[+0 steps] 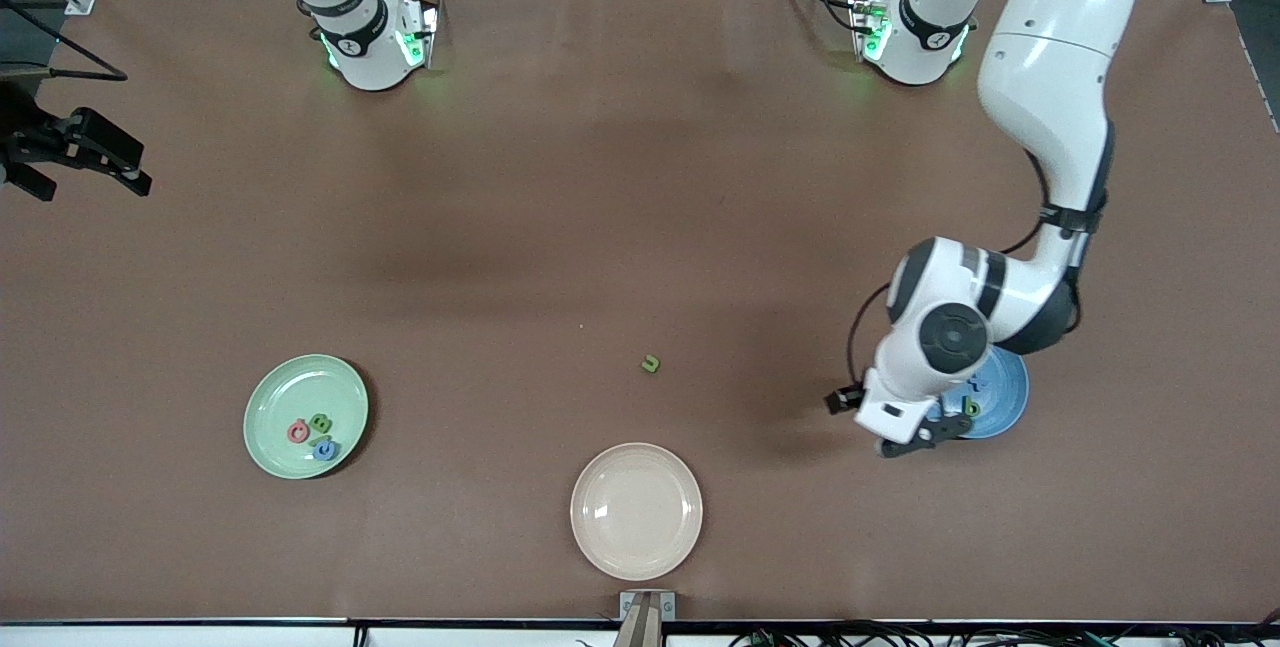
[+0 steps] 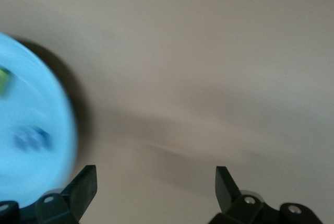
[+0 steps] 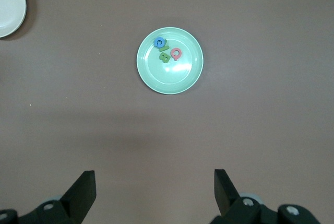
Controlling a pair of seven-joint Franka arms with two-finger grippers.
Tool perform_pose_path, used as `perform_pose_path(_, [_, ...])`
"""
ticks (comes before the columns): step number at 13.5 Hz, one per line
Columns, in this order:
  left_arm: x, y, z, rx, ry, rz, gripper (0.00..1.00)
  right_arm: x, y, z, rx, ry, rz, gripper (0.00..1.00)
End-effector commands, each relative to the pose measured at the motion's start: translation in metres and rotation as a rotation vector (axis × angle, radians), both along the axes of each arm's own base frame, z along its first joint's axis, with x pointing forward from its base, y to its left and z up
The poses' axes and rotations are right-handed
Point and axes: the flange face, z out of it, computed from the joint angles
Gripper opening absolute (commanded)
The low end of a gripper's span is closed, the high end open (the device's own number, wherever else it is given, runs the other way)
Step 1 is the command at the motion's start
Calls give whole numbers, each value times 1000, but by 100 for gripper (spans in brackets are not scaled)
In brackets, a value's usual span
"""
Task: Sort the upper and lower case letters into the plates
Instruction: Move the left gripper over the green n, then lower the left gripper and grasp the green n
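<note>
On the brown tabletop [image 1: 560, 227] I see three round plates: a pale mint green glossy plate [image 1: 270, 427] toward the right arm's end, a blue glossy plate [image 1: 1003, 397] toward the left arm's end, and a cream-beige plate [image 1: 636, 510] between them, nearest the front camera. In the mint plate lie a small red toy letter [image 1: 298, 431], a green letter [image 1: 320, 422] touching it and a blue letter [image 1: 326, 449], huddled close together. In the blue plate I can make out a green letter [image 1: 971, 408] and a blurred blue one [image 2: 31, 138]; the arm covers part of that plate. One tiny green letter [image 1: 651, 363] lies alone on the bare tabletop, between the two coloured plates. My left gripper [image 1: 912, 437] hangs over the blue plate's rim, its fingers spread wide and holding nothing. My right gripper [image 1: 75, 159] waits at the right arm's end of the tabletop, likewise wide open and empty.
</note>
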Motion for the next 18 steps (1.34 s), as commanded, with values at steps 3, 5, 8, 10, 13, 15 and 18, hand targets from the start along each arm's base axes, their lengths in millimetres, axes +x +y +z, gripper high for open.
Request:
perform_pose_path(3, [-31,-139,5,-39,-68,63,100,5,-5,-3,14,4,-17,100])
perform_pose_path(5, [-43,-175,1,-65,-98,16,100,6,-10,-4,16,4,-26,100])
perform_pose_path(8, [-61,-219,-20,-116,-152,-40,100,9,-12,-6,14,7,-28,100])
perform_pose_path(10, [-76,-239,-38,-68,-172,-87,99,11,-14,-8,11,12,-31,100])
perform_pose_path(13, [-89,-254,-51,-32,-208,-219,90,13,-15,-11,8,16,-30,100])
perform_pose_path(15, [-92,-259,-60,-45,-222,-246,80,13,-15,-11,5,15,-30,100])
perform_pose_path(18, [-100,-270,-68,-62,-239,-279,68,14,-16,-14,5,23,-33,100])
